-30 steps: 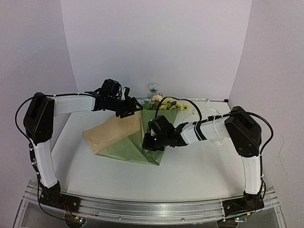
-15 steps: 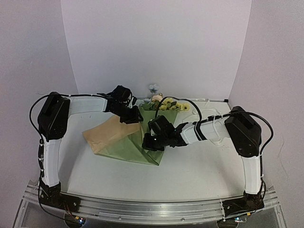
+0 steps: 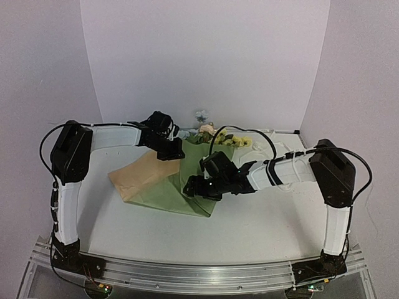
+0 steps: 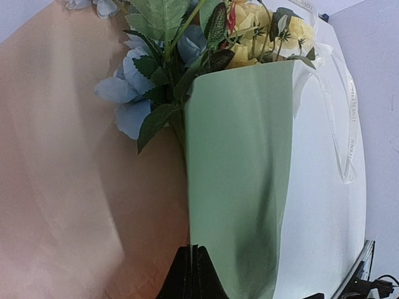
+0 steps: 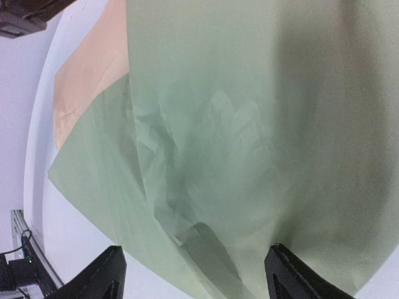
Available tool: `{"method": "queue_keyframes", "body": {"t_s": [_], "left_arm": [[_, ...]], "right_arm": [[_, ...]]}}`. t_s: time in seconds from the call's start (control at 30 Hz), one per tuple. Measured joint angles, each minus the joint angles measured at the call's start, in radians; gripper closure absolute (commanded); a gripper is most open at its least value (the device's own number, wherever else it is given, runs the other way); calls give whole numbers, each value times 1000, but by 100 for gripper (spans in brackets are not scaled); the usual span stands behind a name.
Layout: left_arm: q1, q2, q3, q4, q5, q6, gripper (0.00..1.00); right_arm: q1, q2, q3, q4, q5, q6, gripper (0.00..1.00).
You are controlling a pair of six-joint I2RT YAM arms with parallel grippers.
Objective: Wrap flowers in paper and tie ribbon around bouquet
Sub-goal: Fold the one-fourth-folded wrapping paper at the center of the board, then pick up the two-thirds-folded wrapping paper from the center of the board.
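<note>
White table (image 3: pixel 262 230) with a matte top, enclosed by plain pale lilac walls (image 3: pixel 206 56); an aluminium rail (image 3: pixel 187 269) runs along the near edge. At left-centre, the paper (image 3: pixel 168 193) lies flat on the table as a thin, creased sheet, its tan underside turned up on the left and its olive-green face folded over on the right into a tapering panel. The left gripper (image 4: pixel 192 274) sits at the far edge of the sheet, its fingers closed tight, with the edge of the green fold running in between them. The flowers (image 3: pixel 227 140) lie under that fold near the back wall, with only the heads showing: pale yellow blooms, a grey-blue bloom (image 4: pixel 124 93) and serrated green leaves; the stems are hidden by the paper. The right gripper (image 5: pixel 199 280) hovers over the crumpled near part of the green panel, fingers spread wide and holding nothing, and partly blocks the overhead view of the fold. On the right, the ribbon (image 4: pixel 346 124) lies in a loose loop on bare table just beside the paper, cream with small dark lettering.
</note>
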State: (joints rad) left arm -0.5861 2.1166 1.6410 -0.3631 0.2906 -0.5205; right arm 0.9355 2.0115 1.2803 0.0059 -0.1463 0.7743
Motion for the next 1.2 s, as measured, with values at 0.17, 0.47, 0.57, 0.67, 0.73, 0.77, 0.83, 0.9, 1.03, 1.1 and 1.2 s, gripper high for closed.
{"method": "queue_keyframes", "body": {"t_s": [0.17,0.47,0.57,0.67,0.73,0.77,0.83,0.9,1.03,1.1,1.2], "left_arm": [[17,0,-33,33,1,-1,100],[49,0,-104,72,34,10,100],[50,0,-120,90,42,13,100],[51,0,-146,111,46,12,100],[51,0,-164,120,46,9,100],[51,0,-174,125,46,5,100],[51,0,-194,137,47,-1,100],[51,0,-213,150,46,-6,100],[51,0,-249,184,47,-16,100],[51,0,-262,196,49,-24,100],[51,0,-286,227,64,-41,100]], "right_arm": [[2,-56,-53,1,1,1,35],[14,-71,-106,-7,13,17,74],[27,-71,-112,-9,21,19,77],[39,-71,-135,-13,26,22,79],[43,-71,-159,-22,26,23,79],[45,-71,-170,-28,26,24,80],[45,-71,-189,-43,27,24,80],[45,-71,-198,-50,28,24,81],[45,-72,-201,-50,34,23,81],[46,-77,-208,-50,42,23,82],[47,-99,-236,-54,66,22,81]]}}
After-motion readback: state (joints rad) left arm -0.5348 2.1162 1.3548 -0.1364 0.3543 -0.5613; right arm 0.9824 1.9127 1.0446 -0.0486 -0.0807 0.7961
